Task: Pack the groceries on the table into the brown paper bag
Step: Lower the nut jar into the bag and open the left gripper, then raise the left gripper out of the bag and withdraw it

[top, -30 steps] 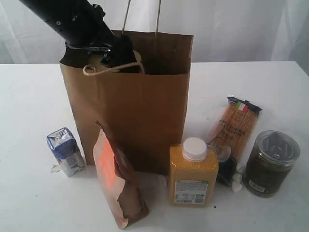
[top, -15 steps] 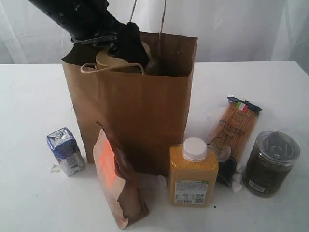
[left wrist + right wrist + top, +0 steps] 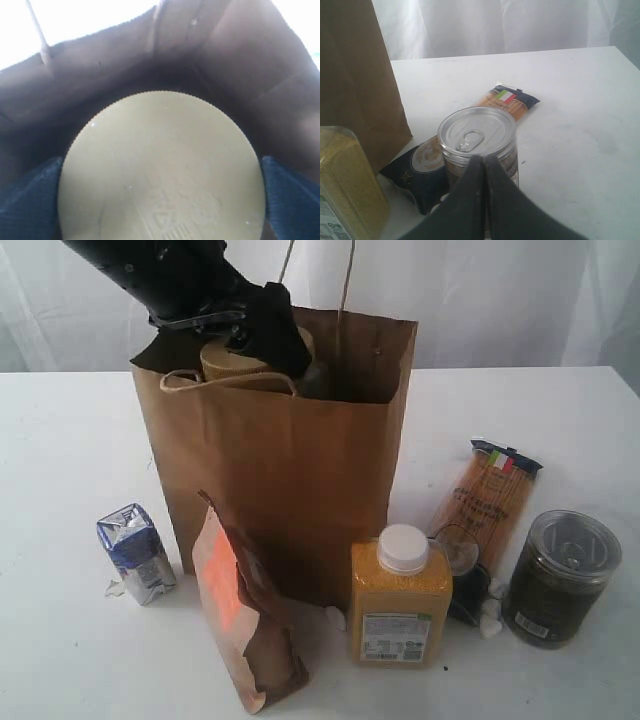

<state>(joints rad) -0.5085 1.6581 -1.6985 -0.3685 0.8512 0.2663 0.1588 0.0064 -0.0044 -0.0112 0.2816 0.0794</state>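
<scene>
The brown paper bag [image 3: 280, 470] stands upright on the white table [image 3: 70, 440]. At its mouth my left gripper [image 3: 255, 340] is open around the nut jar's tan lid [image 3: 232, 362]. In the left wrist view the lid [image 3: 160, 150] fills the space between the blue fingers [image 3: 30, 200], with the bag's walls around it. On the table in front stand the blue-white carton [image 3: 137, 552], the orange-labelled pouch [image 3: 240, 610] and the yellow bottle [image 3: 400, 600]. The spaghetti packet [image 3: 487, 500] and the dark jar [image 3: 560, 578] are on the right. My right gripper [image 3: 484, 159] is shut and empty just before the dark jar [image 3: 477, 135].
A dark packet with a round window [image 3: 422, 167] lies between the yellow bottle [image 3: 345, 185] and the dark jar, with small white bits [image 3: 490, 620] beside it. A white curtain hangs behind the table.
The left gripper has shifted slightly right at the bag's mouth and more of the tan lid shows. The bag's right side has spread to the right. The right gripper has not moved.
</scene>
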